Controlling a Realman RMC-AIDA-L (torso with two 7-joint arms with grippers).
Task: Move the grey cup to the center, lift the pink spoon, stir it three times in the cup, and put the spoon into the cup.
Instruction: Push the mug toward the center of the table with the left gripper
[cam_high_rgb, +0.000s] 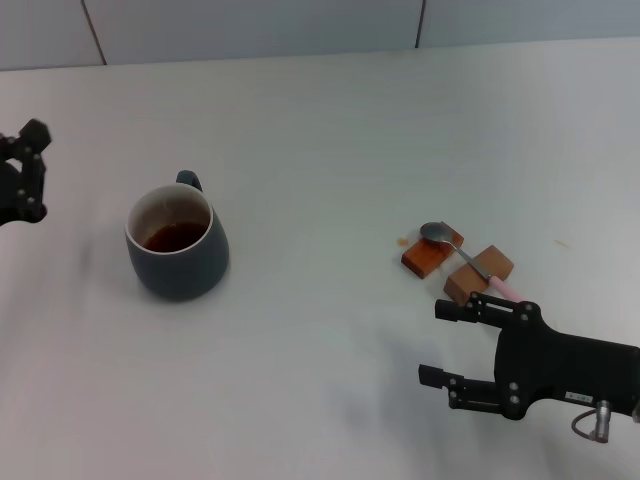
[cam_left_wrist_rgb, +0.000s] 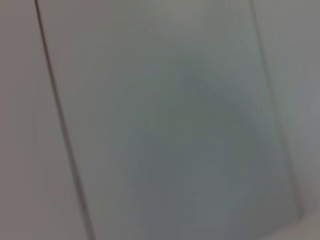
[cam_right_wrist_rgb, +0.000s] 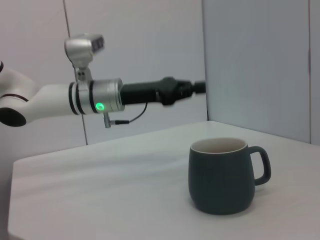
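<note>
The pink spoon (cam_high_rgb: 470, 259) sits diagonally across two wooden blocks (cam_high_rgb: 455, 264), handle end aimed at the right tool (cam_high_rgb: 470, 345), which hovers close by, fingers spread and empty, so it's clearly the nearer arm.

the grey cup (cam_high_rgb: 176, 243) stands on the table (cam_high_rgb: 320, 120) toward its left edge, liquid (cam_high_rgb: 172, 236) in it, its handle toward the far edge. the pink spoon (cam_high_rgb: 462, 255) lies well to the right, resting across two wooden blocks (cam_high_rgb: 456, 266) side by side. the right gripper (cam_high_rgb: 462, 345) sits nearer the front edge; the left gripper (cam_high_rgb: 22, 175) is at the left edge.
</note>
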